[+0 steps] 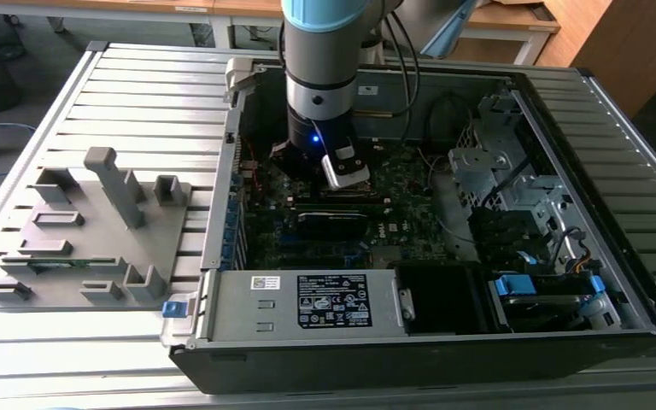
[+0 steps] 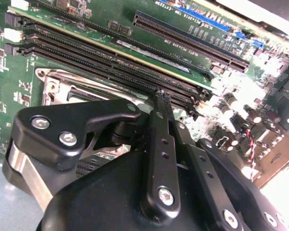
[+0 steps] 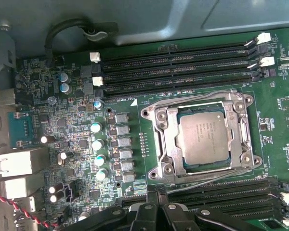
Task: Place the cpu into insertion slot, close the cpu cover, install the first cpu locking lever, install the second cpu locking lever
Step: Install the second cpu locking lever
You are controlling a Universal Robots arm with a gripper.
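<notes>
Your gripper (image 3: 156, 198) hangs just beside the slot (image 3: 160, 144), fingers together on nothing. You see the cpu (image 3: 202, 137) seated, cover (image 3: 164, 126) down around it.

Slatted metal table (image 1: 134, 94) carries computer case (image 1: 419, 342), grey fixture (image 1: 89, 231)

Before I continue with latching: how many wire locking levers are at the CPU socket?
2. One lever runs along the socket edge nearest the gripper; the other lever along the opposite edge.
</notes>
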